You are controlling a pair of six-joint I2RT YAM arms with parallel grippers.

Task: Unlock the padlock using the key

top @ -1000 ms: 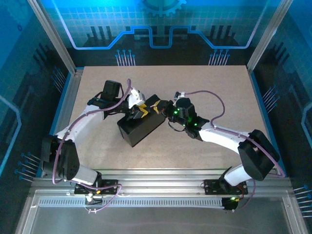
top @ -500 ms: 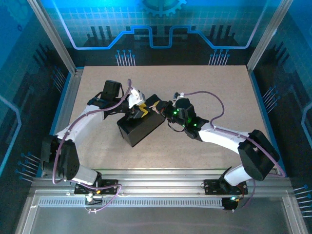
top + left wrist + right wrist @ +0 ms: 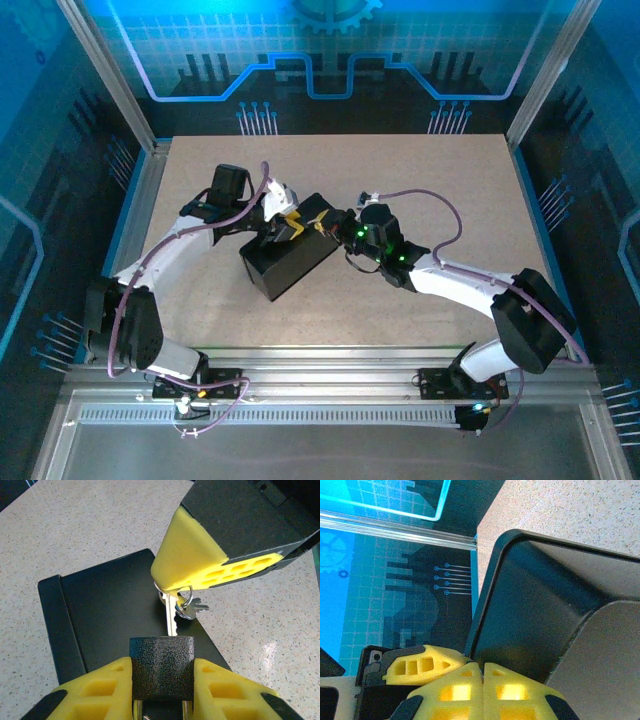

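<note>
padlock [image 3: 161, 666] sits clamped in our left gripper [image 3: 161, 682] over the black box [image 3: 100, 610]. right gripper [image 3: 172, 582] pinches the key [image 3: 171, 617], tip touching its top. next up, we reckon: push in straight, then twist.

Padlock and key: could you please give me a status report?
Left gripper shut on padlock. Right gripper shut on key. Key tip meets padlock face. Spare key dangles beside.

Both arms reach inward, grippers tip to tip. Left gripper [image 3: 161, 680]: fingers partly apart, clamped on the padlock [image 3: 161, 665]. Right gripper [image 3: 482, 677]: pads pressed together, pinching the key [image 3: 171, 616], just beyond the left fingertips.
</note>
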